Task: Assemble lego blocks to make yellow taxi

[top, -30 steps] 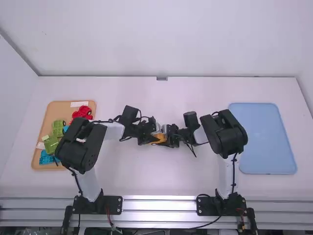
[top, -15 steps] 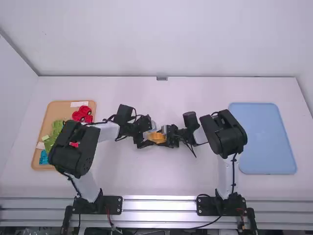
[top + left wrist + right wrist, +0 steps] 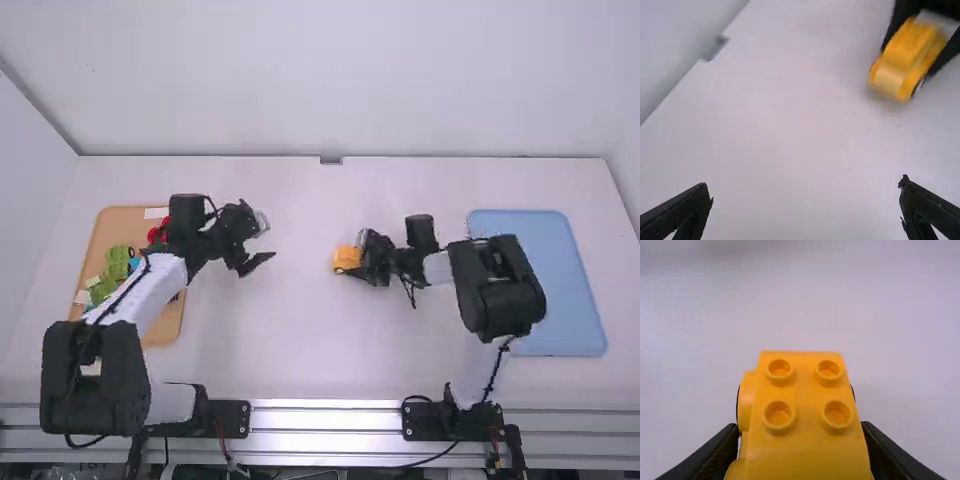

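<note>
Right of the table's middle, my right gripper (image 3: 362, 262) is shut on the yellow taxi body (image 3: 346, 259). In the right wrist view the yellow body (image 3: 807, 415) shows several studs on top, with the right gripper (image 3: 800, 452) pressing it from both sides. My left gripper (image 3: 262, 245) is apart from it, left of the middle and near the tray. In the left wrist view the left gripper (image 3: 805, 207) stands wide open with nothing between its fingers, and the yellow body (image 3: 905, 60) is farther off, held between the other arm's fingers.
An orange-brown tray (image 3: 163, 335) at the left holds a red block (image 3: 154, 234) and green blocks (image 3: 117, 262), partly under the left arm. A blue tray (image 3: 560, 290) lies at the right, partly under the right arm.
The left gripper has moved away from the yellow body toward the left tray. The right gripper has shifted a little to the right with the yellow body in it.
</note>
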Controlling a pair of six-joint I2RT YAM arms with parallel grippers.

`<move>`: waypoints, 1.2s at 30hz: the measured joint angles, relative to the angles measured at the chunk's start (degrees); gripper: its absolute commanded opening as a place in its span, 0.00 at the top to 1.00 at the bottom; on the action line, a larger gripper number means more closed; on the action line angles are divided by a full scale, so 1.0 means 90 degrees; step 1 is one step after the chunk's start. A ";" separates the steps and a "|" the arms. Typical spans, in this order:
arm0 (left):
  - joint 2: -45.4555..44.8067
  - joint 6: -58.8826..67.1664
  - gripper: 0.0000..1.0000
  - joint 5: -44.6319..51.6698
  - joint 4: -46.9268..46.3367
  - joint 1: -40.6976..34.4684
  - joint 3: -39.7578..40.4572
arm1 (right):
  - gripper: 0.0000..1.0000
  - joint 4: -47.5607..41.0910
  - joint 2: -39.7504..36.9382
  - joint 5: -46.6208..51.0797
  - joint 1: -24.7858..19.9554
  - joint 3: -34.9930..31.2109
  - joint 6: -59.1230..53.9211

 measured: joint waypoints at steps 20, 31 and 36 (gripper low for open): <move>-0.0002 -0.1239 0.01 -0.1945 0.0685 0.0192 0.0000 | 0.51 -0.0852 -0.1957 0.3859 -0.4656 0.0017 0.2191; -0.0002 -0.2171 0.01 -0.1999 0.0831 0.0189 0.0000 | 0.04 -0.0068 -0.0515 0.3767 -0.4911 0.0015 0.2829; -0.0002 -0.2562 0.01 -0.2353 0.0930 0.0136 0.0000 | 0.01 -0.0755 -0.0894 0.4019 -0.4911 0.0010 0.2854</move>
